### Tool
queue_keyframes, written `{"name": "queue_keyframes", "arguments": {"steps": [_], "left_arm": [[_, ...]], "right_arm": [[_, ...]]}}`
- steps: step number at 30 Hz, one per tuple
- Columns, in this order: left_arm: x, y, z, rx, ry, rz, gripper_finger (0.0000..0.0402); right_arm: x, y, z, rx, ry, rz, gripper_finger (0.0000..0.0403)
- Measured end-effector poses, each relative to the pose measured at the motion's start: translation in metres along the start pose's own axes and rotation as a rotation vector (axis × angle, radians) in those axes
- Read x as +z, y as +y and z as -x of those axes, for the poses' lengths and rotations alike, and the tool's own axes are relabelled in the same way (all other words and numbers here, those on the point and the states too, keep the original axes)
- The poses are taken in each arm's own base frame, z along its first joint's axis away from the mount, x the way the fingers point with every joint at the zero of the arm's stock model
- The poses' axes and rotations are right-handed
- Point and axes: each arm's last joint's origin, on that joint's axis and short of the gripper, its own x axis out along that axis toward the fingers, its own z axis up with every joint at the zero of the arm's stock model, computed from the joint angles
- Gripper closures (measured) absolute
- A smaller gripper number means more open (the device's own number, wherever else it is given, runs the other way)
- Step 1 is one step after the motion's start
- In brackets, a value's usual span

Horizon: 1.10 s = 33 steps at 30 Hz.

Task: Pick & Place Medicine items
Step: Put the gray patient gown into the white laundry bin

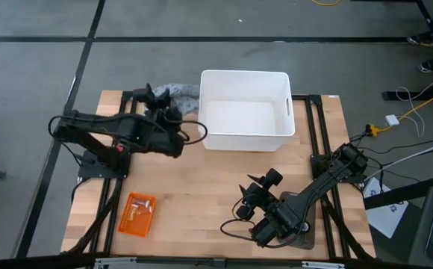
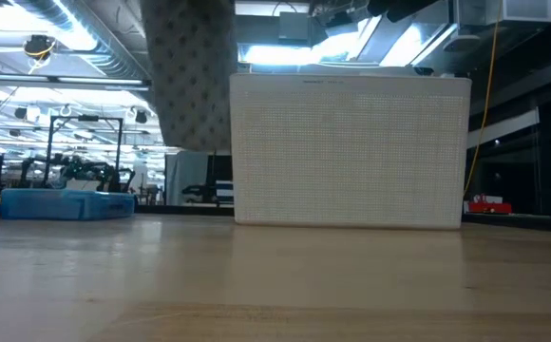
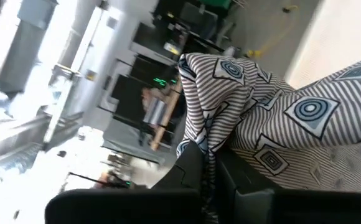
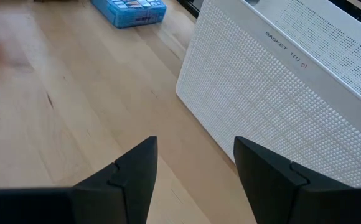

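From above, my left gripper [image 1: 159, 101] sits upper left of centre, pinching the grey patterned cloth [image 1: 178, 93] beside the white basket [image 1: 246, 110]; the right gripper [image 1: 259, 187] waits lower right. An orange tray [image 1: 138, 214] lies lower left.

Low view: cloth [image 2: 188, 76] hangs lifted at top left, blue box [image 2: 65, 202] at far left.

Left wrist: fingers clamped on cloth [image 3: 261, 118].

Right wrist: jaws wide and empty, blue box [image 4: 129, 10] at top.

I'd say I'm clearing the cloth first; next it gets dropped aside. Can't spot the vial.
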Motion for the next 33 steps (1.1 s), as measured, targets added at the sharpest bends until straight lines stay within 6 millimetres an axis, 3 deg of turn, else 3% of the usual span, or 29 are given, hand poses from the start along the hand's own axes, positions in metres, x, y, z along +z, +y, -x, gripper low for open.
{"name": "queue_keyframes", "arguments": {"steps": [7, 16, 27, 33], "left_arm": [[0.034, 0.032, 0.002, 0.076, -0.015, -0.045, 0.04], [0.064, 0.048, -0.022, 0.034, -0.08, -0.071, 0.04], [0.114, 0.033, -0.045, 0.129, -0.295, -0.095, 0.04], [0.128, 0.015, -0.056, 0.179, -0.37, -0.155, 0.04]], "right_arm": [[0.0, 0.0, 0.0, 0.0, 0.0, 0.0, 0.0191], [0.0, 0.0, 0.0, 0.0, 0.0, 0.0, 0.0191], [0.0, 0.001, 0.0, 0.005, 0.006, 0.007, 0.0191], [0.0, 0.001, 0.0, 0.006, 0.006, 0.007, 0.0191]]}}
